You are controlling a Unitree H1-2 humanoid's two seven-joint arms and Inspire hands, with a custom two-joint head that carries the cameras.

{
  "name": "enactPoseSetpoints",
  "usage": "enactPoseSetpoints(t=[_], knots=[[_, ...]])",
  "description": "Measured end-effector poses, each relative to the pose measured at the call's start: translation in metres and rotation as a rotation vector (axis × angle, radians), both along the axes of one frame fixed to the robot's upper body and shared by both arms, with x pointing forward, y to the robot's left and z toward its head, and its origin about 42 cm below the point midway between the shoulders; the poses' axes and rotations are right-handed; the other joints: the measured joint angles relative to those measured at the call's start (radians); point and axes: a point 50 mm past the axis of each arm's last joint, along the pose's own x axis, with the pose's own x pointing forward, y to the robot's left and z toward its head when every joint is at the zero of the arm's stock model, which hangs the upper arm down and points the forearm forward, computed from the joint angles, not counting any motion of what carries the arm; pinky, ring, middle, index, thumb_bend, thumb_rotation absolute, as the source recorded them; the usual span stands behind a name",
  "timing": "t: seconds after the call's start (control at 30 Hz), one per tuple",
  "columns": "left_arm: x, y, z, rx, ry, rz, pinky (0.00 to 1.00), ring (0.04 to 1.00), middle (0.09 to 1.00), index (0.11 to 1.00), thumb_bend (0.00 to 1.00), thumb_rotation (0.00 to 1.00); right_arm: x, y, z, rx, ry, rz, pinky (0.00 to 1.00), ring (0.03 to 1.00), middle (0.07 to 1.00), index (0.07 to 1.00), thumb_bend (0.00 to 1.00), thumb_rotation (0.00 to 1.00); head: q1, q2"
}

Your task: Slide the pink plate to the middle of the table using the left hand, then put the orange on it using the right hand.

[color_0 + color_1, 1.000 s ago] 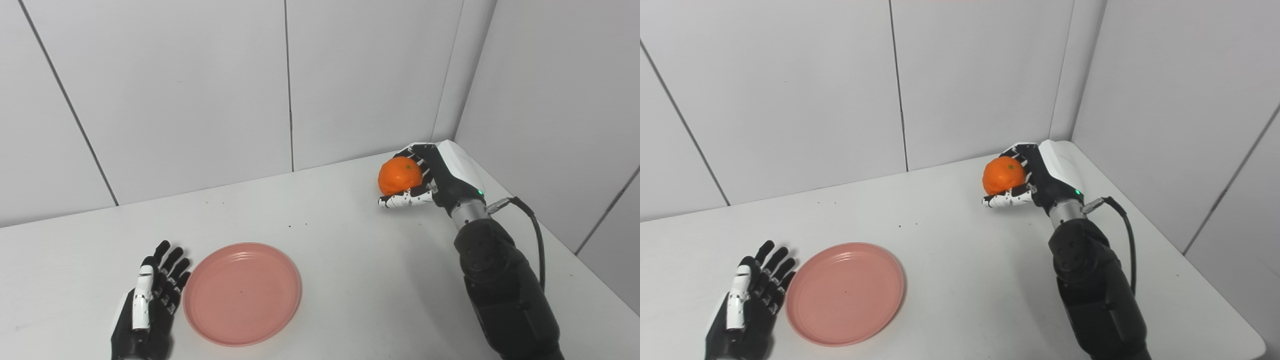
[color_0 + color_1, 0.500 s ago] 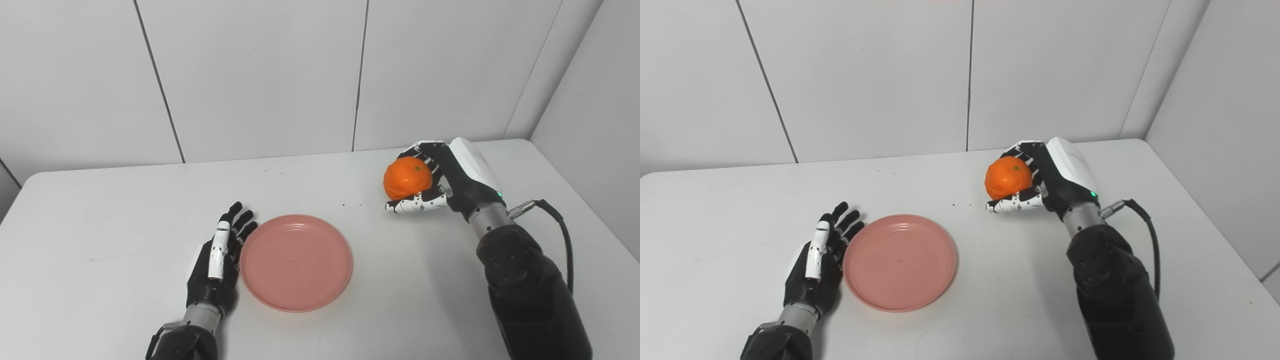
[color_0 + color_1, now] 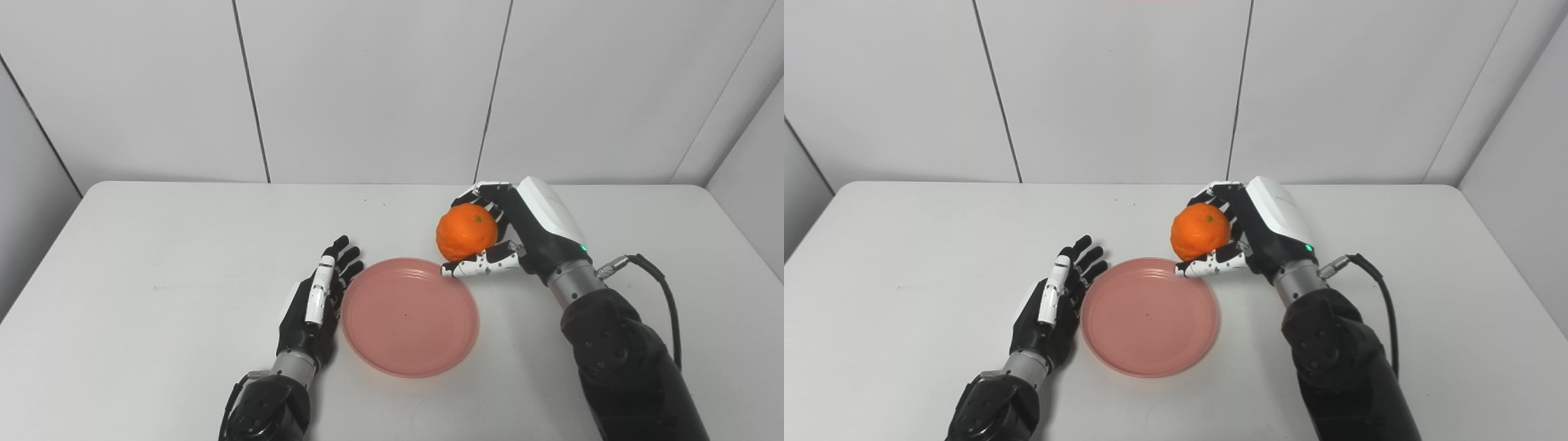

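On the white table (image 3: 153,257), nearest, the pink plate (image 3: 409,316) lies flat near the middle. The left hand (image 3: 315,306) lies against the plate's left rim, fingers spread and straight, holding nothing. Farther back, the right hand (image 3: 514,236) grips the orange (image 3: 467,231) above the plate's far right edge. No writing can be read anywhere.

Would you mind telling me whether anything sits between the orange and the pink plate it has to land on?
Nothing visible does. The right hand holds the orange by the plate's far right rim; the plate is bare.
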Motion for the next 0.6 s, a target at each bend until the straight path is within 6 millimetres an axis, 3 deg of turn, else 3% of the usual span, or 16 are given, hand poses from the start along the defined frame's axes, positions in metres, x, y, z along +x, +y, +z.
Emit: enactPoseSetpoints(t=[0.23, 0.6], knots=[[0.0, -0.001, 0.0, 0.005, -0.003, 0.001, 0.93, 0.928, 0.934, 0.922, 0.39, 1.0, 0.007, 0.027, -0.018, -0.01, 0.067, 0.041, 0.34, 0.42, 0.486, 0.487, 0.51, 0.13, 0.012, -0.002], [0.0, -0.001, 0.0, 0.015, -0.009, 0.005, 0.93, 0.927, 0.933, 0.921, 0.4, 1.0, 0.02, 0.041, -0.039, -0.016, 0.109, 0.048, 0.31, 0.398, 0.465, 0.487, 0.51, 0.13, -0.018, 0.0]])
